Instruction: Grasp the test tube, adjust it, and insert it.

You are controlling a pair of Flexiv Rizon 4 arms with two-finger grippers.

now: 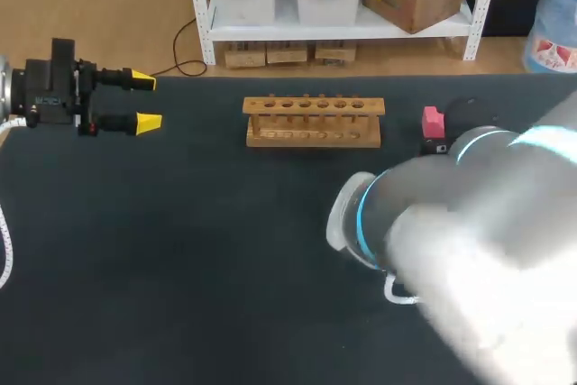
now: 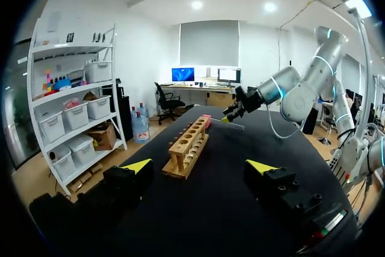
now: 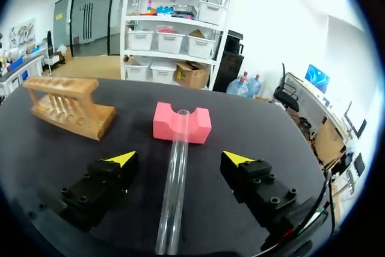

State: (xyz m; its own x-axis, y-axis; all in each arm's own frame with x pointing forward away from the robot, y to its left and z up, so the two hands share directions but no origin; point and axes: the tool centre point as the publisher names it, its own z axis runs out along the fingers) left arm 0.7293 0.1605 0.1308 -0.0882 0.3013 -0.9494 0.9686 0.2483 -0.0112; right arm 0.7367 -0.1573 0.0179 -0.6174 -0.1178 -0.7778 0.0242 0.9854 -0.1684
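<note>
A clear test tube [image 3: 174, 191] lies on the black table with its far end resting in the groove of a pink block [image 3: 181, 123]. My right gripper [image 3: 180, 159] is open and straddles the tube, with a gap between each finger and the glass. The wooden rack [image 1: 313, 121] stands at the back middle of the table, and the pink block [image 1: 434, 121] sits to its right. In the head view my right arm [image 1: 469, 223] hides the tube. My left gripper [image 1: 144, 101] hangs open at the far left, holding nothing. In the left wrist view the rack [image 2: 189, 148] is ahead of it.
The black table [image 1: 180, 250] stretches wide between the rack and the front edge. From the left wrist, my right arm [image 2: 295, 91] is seen bent over the far end of the table beyond the rack.
</note>
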